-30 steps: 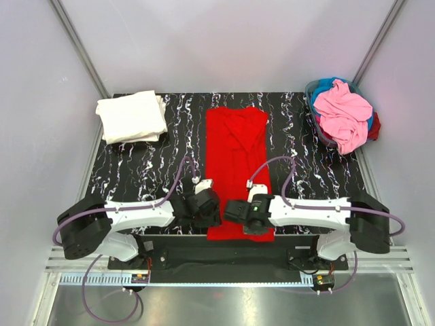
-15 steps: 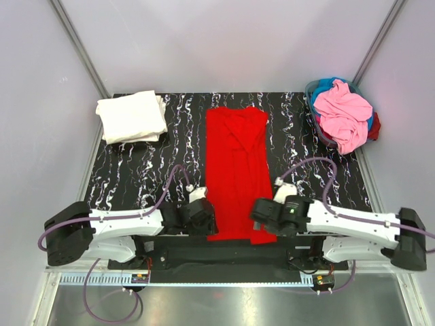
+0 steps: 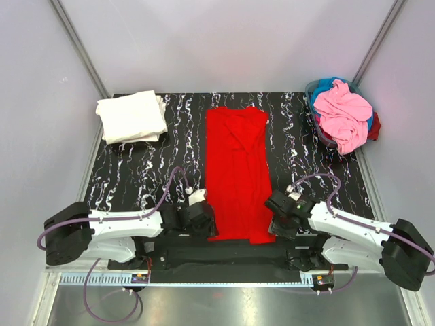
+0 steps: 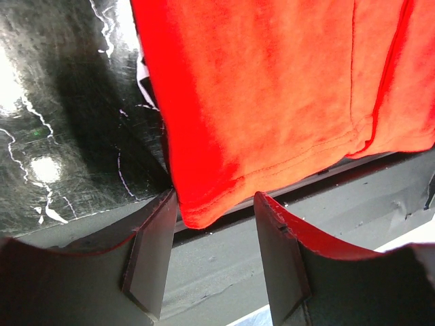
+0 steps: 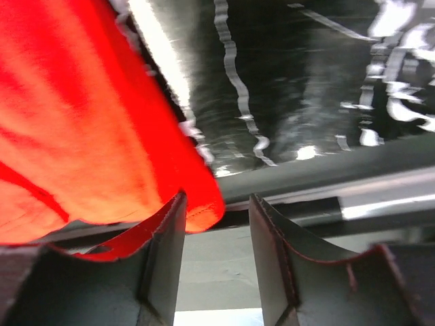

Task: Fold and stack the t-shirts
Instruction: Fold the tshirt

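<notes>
**A:** Where is the red t-shirt (image 3: 234, 170)?

**B:** It lies flat in the middle of the black marbled counter (image 3: 136, 176), folded into a long narrow strip running from far to near. Its hem hangs a little over the near edge.

**A:** And the arms?

**B:** The left gripper (image 4: 216, 197) sits at the near left corner of the hem. Its jaws are spread, and the corner hangs between them without being pinched. The right gripper (image 5: 217, 198) is at the near right corner. Its jaws are spread too, with the tip of the hem between them.

**A:** What about the other shirts?

**B:** A cream-white t-shirt (image 3: 132, 117) sits folded at the far left, well apart from the red one. At the far right, a basket (image 3: 314, 115) holds a crumpled pink t-shirt (image 3: 343, 112), with blue cloth (image 3: 326, 85) and dark red cloth (image 3: 374, 125) showing beneath it.
</notes>
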